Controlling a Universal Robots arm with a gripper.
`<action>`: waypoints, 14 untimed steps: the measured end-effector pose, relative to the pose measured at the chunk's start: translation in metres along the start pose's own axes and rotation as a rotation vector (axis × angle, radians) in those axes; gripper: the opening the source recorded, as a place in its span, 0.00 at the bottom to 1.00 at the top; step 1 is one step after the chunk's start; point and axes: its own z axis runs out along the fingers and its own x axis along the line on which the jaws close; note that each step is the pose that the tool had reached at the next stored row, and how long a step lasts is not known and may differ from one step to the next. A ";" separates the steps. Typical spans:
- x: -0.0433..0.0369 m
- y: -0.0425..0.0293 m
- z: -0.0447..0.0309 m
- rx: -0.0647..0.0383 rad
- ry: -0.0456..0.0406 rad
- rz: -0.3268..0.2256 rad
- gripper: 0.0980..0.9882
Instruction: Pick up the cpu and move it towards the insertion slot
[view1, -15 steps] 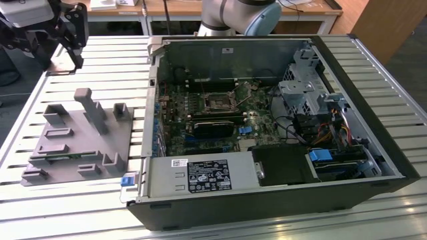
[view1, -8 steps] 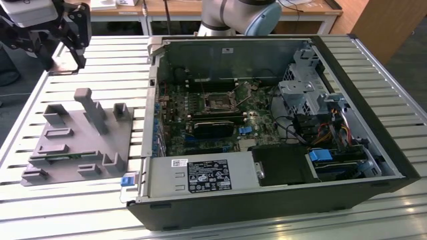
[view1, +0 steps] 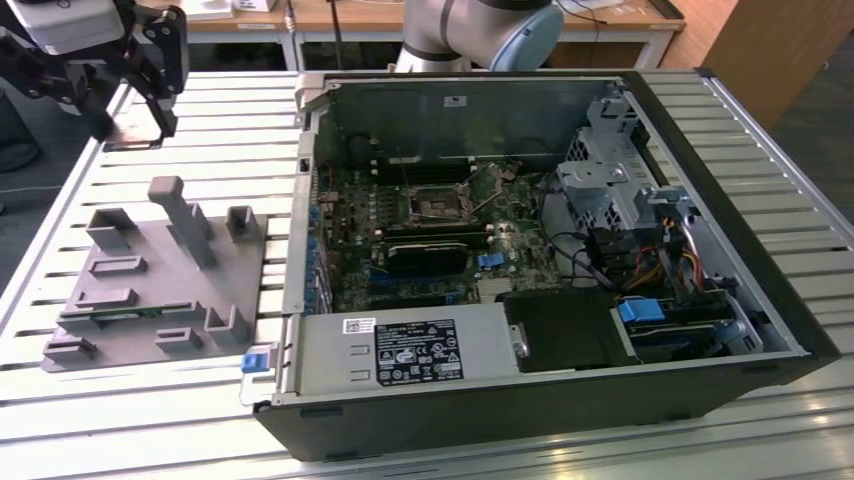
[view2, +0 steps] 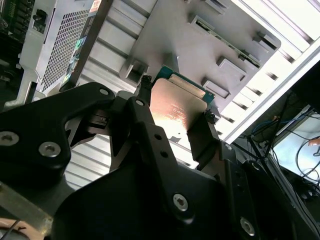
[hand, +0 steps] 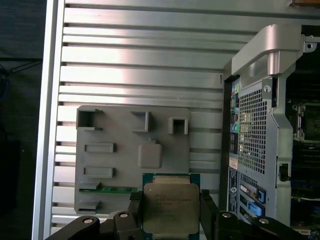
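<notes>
We see the tool (hand: 172, 212) pinching the cpu (hand: 170, 209), its black fingers (hand: 208, 210) pressed against two opposite edges of the chip; both wrist views show the silver-grey metal lid facing the cameras, with a green rim around it. In the second wrist view the cpu (view2: 179, 106) sits between the fingers (view2: 145, 92) and catches a warm reflection. In the exterior view, we find the tool (view1: 134, 75) at the upper left of the frame, raised above the slatted metal desk (view1: 561, 455) and just beyond the far end of the grey plastic fixture (view1: 154, 275), which lies on the desk at the left of the frame. The first wrist view shows the same fixture (hand: 132, 155) below the held chip, with a green strip seated in one of its recesses. The open computer case (view1: 534, 260) fills the centre and right of the exterior view, lying on its side with the motherboard exposed. The insertion slot (view1: 437, 202), a square black socket with a thin metal frame, sits on the board in the upper middle of the frame, well apart from the tool and the chip. Blue connectors (view1: 490, 261) lie below it.
</notes>
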 end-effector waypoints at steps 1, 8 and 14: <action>-0.0006 0.0000 0.0000 0.000 0.0000 0.000 0.50; -0.0048 -0.0001 0.0000 0.000 0.0000 0.000 0.50; -0.0087 -0.0002 0.0000 0.000 0.0000 0.000 0.50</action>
